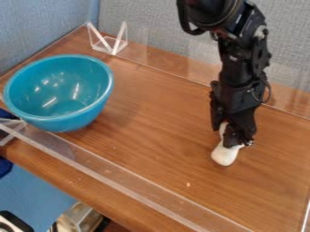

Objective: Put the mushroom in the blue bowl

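1. This looks like a robot test lab, not a home.
2. The wooden bench (145,118) has a clear plastic barrier (109,177) along its edges.
3. A black robot arm (237,63) stands over it.
4. A grey-blue partition wall (49,23) is behind.

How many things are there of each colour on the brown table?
Blue: 1, the blue bowl
Cream-white: 1, the mushroom, under the black gripper
Clear: 1, a small folded stand at the back
Total: 3
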Motion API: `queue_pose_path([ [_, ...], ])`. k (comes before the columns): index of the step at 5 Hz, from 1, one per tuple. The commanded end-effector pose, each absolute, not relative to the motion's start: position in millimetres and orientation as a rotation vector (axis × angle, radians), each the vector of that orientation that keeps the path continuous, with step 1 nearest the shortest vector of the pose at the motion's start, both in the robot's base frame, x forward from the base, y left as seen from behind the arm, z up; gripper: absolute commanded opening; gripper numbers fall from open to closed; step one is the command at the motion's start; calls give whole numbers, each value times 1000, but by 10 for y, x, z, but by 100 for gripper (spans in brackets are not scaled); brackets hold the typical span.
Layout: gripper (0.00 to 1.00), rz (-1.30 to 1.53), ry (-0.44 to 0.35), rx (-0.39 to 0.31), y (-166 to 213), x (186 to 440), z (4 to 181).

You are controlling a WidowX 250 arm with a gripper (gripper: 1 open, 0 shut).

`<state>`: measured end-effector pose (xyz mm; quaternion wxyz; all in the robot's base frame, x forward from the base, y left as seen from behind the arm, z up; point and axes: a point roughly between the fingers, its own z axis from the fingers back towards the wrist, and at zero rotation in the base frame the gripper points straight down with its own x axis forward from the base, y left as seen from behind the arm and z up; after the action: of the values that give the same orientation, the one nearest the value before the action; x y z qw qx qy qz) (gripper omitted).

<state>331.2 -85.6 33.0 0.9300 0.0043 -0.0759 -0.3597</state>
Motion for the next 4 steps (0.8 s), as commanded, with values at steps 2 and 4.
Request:
queue_pose_path([
  [2,0,-671,-158,20,-837,3297,281],
  [4,0,-672,-141,24,-797,3246,387],
])
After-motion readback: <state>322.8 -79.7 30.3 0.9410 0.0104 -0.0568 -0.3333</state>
